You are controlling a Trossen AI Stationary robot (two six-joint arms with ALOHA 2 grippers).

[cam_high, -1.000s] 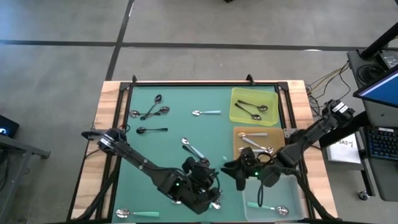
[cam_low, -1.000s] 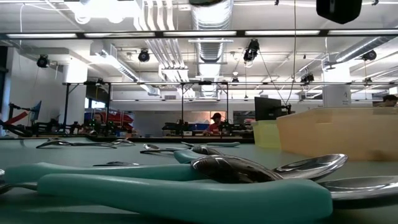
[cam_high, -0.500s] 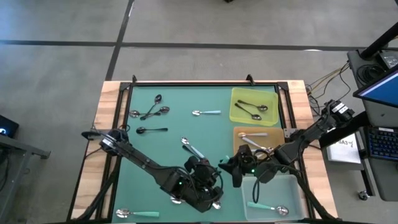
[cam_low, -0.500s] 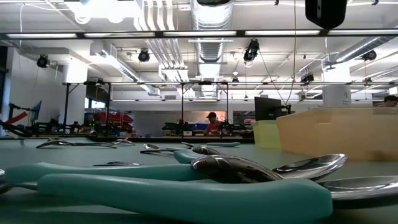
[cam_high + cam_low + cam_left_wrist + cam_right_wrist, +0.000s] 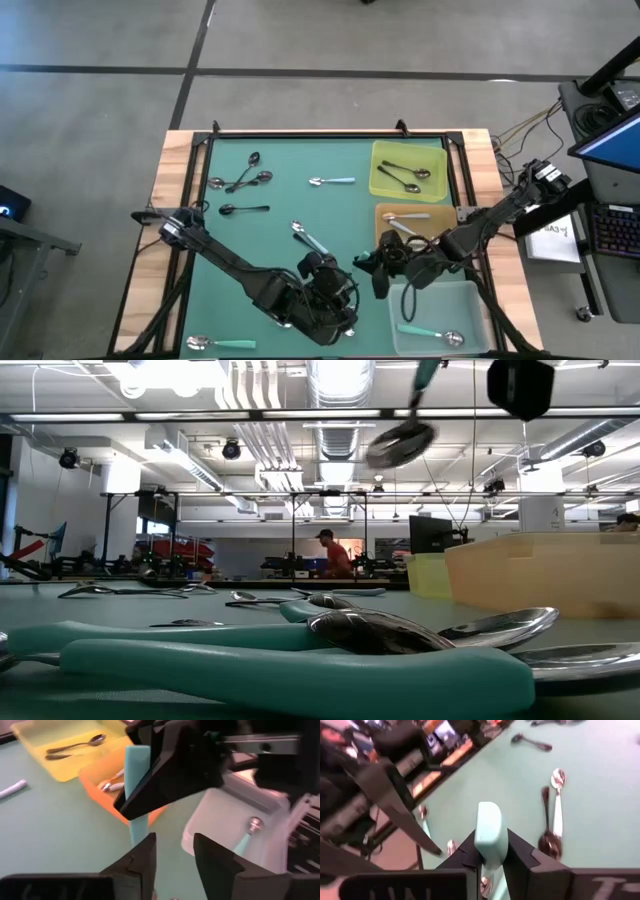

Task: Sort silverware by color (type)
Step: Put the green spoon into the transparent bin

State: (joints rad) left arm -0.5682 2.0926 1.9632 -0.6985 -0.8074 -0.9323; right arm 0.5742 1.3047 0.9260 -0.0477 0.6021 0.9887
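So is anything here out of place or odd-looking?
Only one thing: a teal-handled spoon hangs in mid-air, because the right claw is shut on its handle, near the clear tray. The loose spoons scattered on the mat are simply unsorted ones. Nothing looks spilled or damaged.

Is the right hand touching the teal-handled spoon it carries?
Touching. The right wrist view shows the right hand with both fingers pressed against the teal plastic-handled spoon.

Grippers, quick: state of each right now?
Left gripper: open, holding nothing, raised over the mat.
Right gripper: shut on a teal spoon, lifted beside the clear tray.
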